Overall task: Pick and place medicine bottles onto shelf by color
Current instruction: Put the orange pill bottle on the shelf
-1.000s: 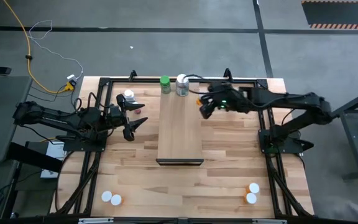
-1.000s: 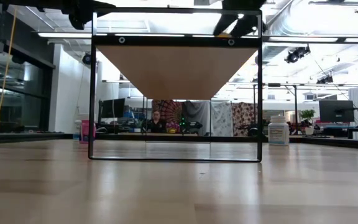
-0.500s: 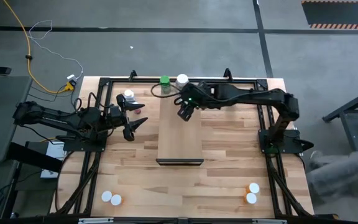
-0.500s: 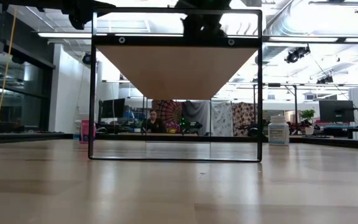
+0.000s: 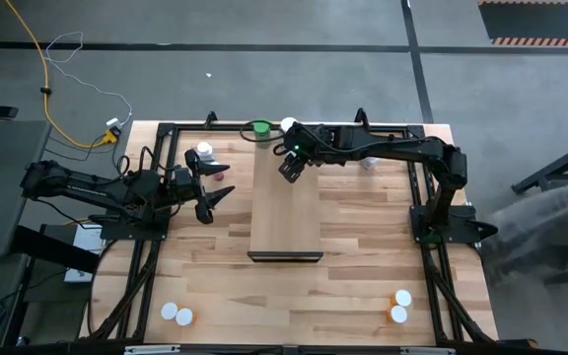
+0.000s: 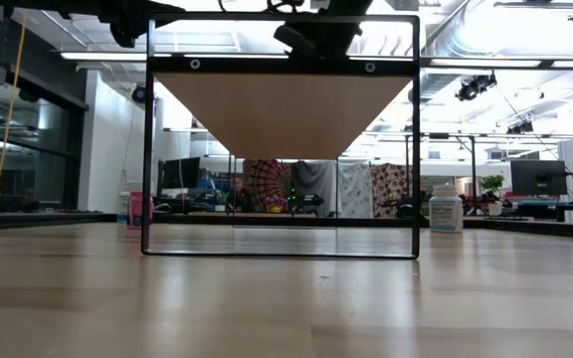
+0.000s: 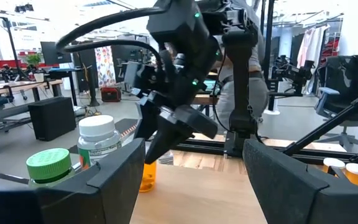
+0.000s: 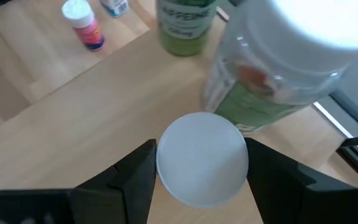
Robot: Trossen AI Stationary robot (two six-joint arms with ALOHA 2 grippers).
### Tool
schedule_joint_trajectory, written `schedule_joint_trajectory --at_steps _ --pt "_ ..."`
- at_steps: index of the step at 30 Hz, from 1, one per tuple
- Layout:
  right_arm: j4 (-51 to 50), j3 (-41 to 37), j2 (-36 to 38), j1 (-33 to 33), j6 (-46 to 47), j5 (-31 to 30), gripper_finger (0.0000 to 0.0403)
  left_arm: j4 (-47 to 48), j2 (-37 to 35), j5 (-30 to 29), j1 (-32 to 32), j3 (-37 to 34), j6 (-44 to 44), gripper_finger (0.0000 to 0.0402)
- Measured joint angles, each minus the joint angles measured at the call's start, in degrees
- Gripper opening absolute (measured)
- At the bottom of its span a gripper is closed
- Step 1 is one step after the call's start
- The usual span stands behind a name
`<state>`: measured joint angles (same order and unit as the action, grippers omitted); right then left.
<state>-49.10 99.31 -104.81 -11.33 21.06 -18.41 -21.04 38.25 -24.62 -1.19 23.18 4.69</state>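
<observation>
Right gripper (image 5: 286, 168) at upper centre of high view, over shelf (image 5: 286, 212) far end, clamped on white-capped bottle (image 8: 202, 158), beside green-capped bottle (image 5: 261, 128). Left gripper (image 5: 215, 182) parked left of shelf, fingers spread, empty. 4 bottles near bottom corners.

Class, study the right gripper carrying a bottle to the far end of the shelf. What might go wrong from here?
1. The right gripper holds a white-capped bottle right beside a clear bottle and a green bottle already standing on the shelf; lowering it could knock either over.
2. These stand near the shelf's far edge, so a nudged bottle may fall off.
</observation>
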Motion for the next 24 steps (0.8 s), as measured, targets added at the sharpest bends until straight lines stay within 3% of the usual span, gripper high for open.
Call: schedule_joint_trajectory --at_steps 24 --pt "0.2 0.0 0.0 -0.3 1.0 0.0 0.0211 0.0 0.0 0.0 0.0 0.0 0.0 0.0262"
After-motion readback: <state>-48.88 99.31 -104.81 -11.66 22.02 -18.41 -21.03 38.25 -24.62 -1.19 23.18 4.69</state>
